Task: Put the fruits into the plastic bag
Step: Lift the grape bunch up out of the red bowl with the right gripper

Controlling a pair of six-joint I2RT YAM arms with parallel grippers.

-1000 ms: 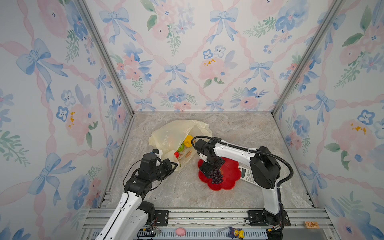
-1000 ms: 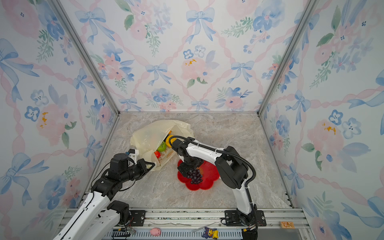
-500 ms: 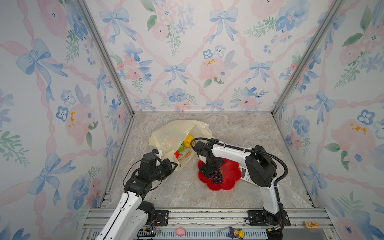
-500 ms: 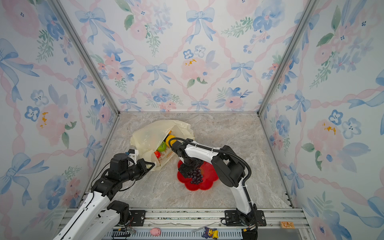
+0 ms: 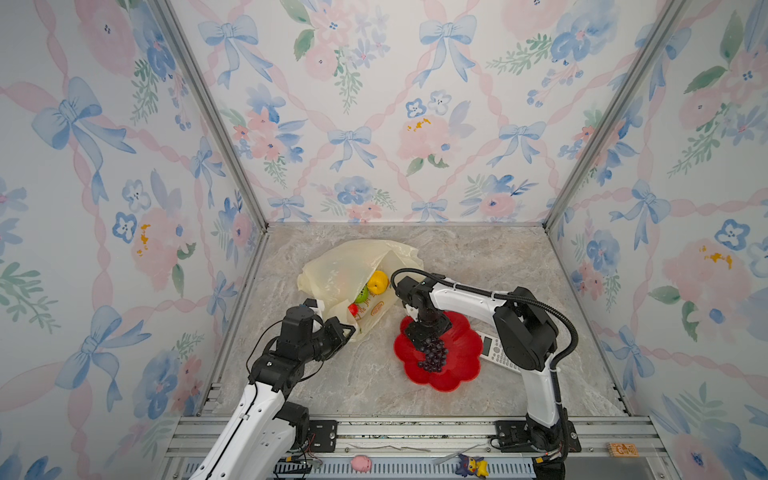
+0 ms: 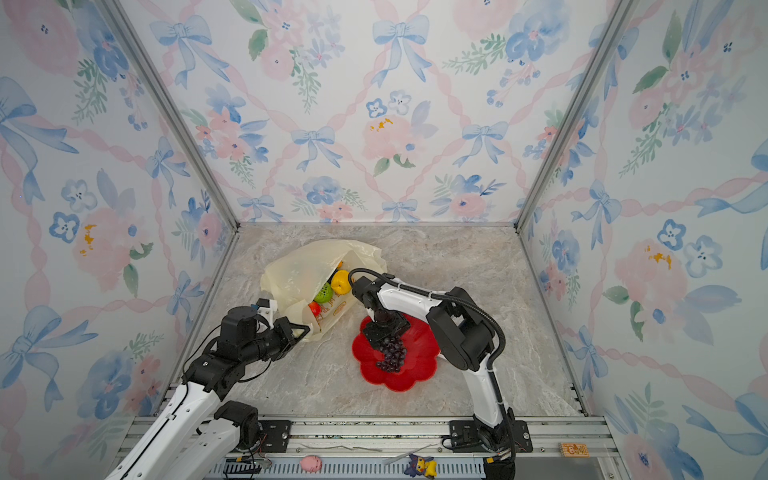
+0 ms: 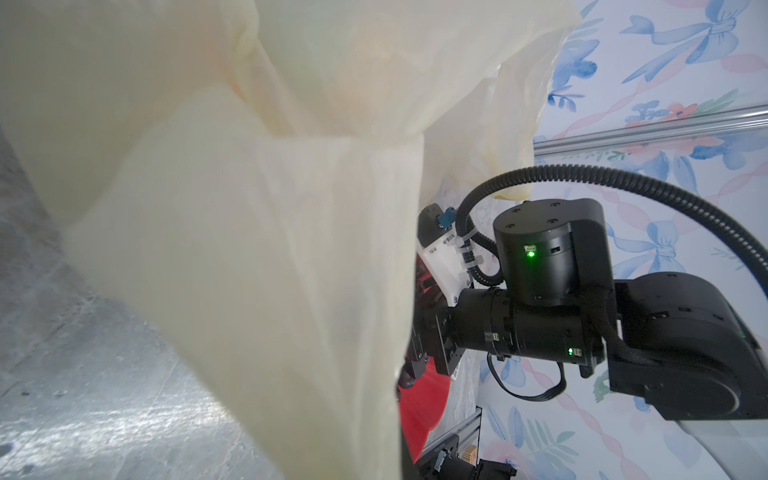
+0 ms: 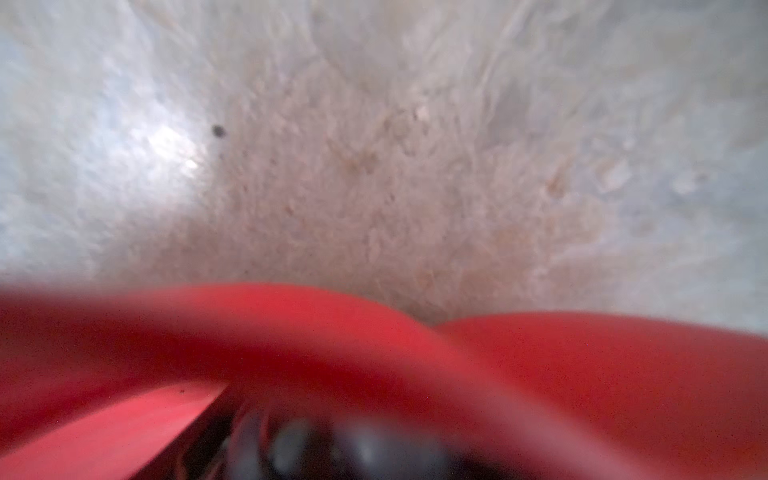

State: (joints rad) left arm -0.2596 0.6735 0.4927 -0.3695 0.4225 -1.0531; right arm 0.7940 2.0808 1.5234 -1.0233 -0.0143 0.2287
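The plastic bag [image 5: 345,270] lies on its side on the bench [image 5: 478,257], close to the left edge, with its mouth turned toward the middle. The left tool [image 5: 351,329] is pinched tight on the front corner of the mouth. I think it lifts the rim so the mouth gapes and fruit can go in easily. The bag is thin, pale yellow and crinkly, you can partly see through it, and it has orange pictures near the mouth. Three fruits sit just inside: a lumpy yellow fruit [image 5: 378,282], a green ball [image 5: 362,295] and a red apple [image 5: 353,309], all small and shiny like toys. One fruit is outside the bag, the grape bunch [image 5: 434,358]. It is dark purple, made of many little round balls, and it lies in the red dish [image 5: 461,370], which is shaped like a flower and sits near the front edge of the bench, right of the bag. The right tool [image 5: 424,334] points down at the end of the bunch nearest the bag. Its jaws are still wide and not yet squeezing the grapes, though the right wrist view is only a blur of red and dark. It looks set to pick the grapes up.
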